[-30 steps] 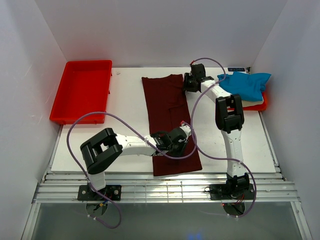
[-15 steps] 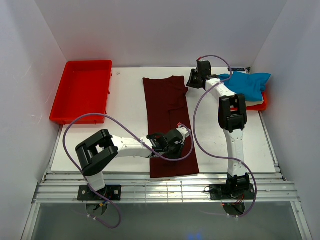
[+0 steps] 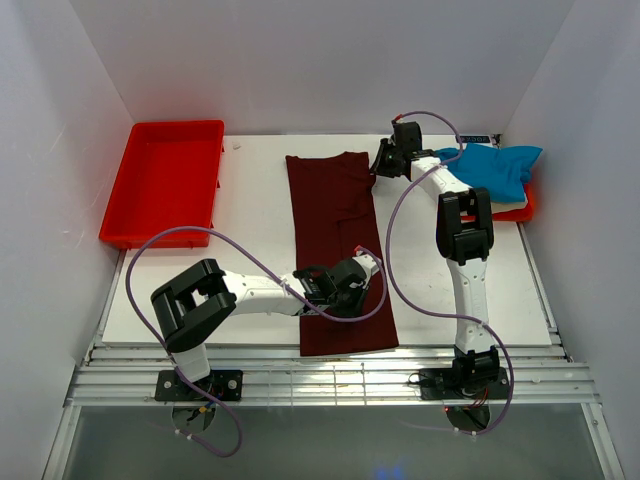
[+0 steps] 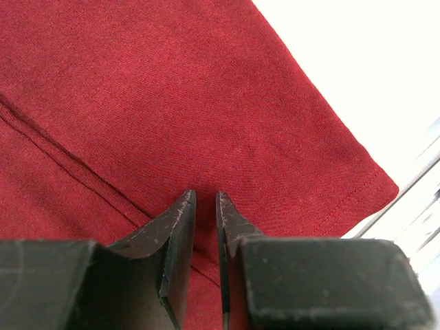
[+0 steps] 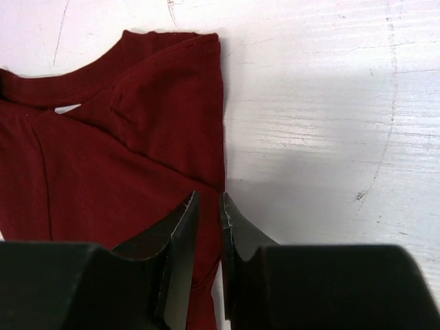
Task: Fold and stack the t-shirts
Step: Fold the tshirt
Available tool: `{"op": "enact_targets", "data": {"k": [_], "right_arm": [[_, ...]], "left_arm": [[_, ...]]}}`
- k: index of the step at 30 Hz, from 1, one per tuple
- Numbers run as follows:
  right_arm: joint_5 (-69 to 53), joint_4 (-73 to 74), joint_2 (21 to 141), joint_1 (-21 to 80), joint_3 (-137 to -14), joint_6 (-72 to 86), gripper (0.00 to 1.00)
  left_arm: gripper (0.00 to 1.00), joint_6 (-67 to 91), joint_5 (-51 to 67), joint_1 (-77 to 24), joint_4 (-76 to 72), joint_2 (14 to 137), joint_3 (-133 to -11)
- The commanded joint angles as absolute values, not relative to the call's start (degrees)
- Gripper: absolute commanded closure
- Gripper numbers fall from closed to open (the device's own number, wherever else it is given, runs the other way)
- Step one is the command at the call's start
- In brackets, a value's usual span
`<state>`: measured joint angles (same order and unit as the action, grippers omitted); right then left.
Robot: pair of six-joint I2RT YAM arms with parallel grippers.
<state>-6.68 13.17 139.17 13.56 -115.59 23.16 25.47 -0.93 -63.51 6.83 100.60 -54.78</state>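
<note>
- Rectangular red plastic tray point(image 3: 165, 180): far left corner of the flat white table point(image 3: 255, 215).
- Large dark maroon cloth t-shirt point(image 3: 335, 215): folded into a long narrow strip, lying flat mid-table, collar at the far end, hem at the near edge.
- Left gripper point(image 4: 205, 195): low over the strip's near half. Jaws drawn almost together, thin slit between; cannot tell whether cloth is pinched.
- Right gripper point(image 5: 207, 198): at the strip's far right corner, tips astride the cloth's side edge. Jaws nearly together; hold on the cloth cannot be told.
- Bright blue cloth t-shirt point(image 3: 495, 168): bundled, far right, atop a cream cloth t-shirt point(image 3: 507, 207).
- Second red plastic tray point(image 3: 528, 205): beneath both.
</note>
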Motion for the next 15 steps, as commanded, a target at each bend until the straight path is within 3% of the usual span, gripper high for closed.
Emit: {"op": "enact_targets", "data": {"k": [1,15], "right_arm": [[-7.38,13.53,137.90,13.36,-116.80,22.41,0.76],[-4.66,15.64,137.20,13.36,-115.31,19.25,0.76]], "left_arm": [[0.71,25.14,-1.05,-63.63,11.95,100.28,-53.53],[0.72,25.14,-1.41,-63.63,11.86,100.55,-53.96]]}}
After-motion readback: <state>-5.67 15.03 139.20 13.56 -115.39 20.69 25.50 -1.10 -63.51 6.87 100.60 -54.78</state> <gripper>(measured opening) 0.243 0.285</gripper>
